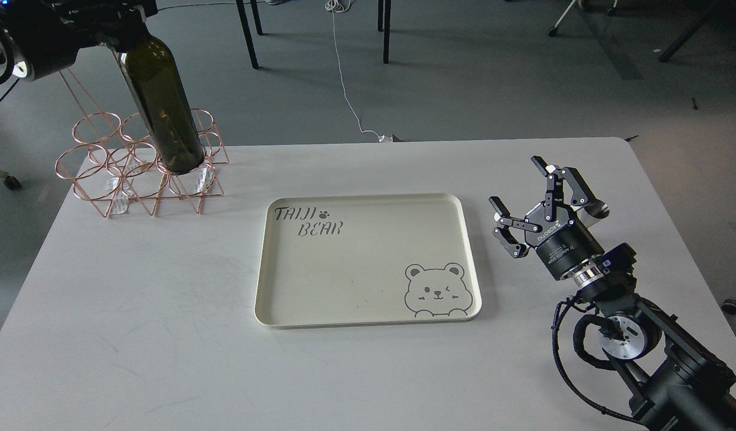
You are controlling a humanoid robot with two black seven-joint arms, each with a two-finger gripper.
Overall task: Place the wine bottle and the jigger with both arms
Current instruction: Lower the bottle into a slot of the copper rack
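In the upper left of the frame, the left gripper point(113, 27) grasps the wine bottle point(163, 106) at its neck, base held just above a copper wire rack point(134, 167), probably to seat or lift it. The bottle's long axis stands near-upright, its neck leaning toward the upper left. At right, the right gripper point(538, 200) hovers wide open beside the cream tray point(368, 260), apparently hiding the jigger point(596, 209).

My right arm point(673, 365) is black with looping black cables and a silver wrist ring; its tool point(532, 206) has linked black fingers and white lettering.
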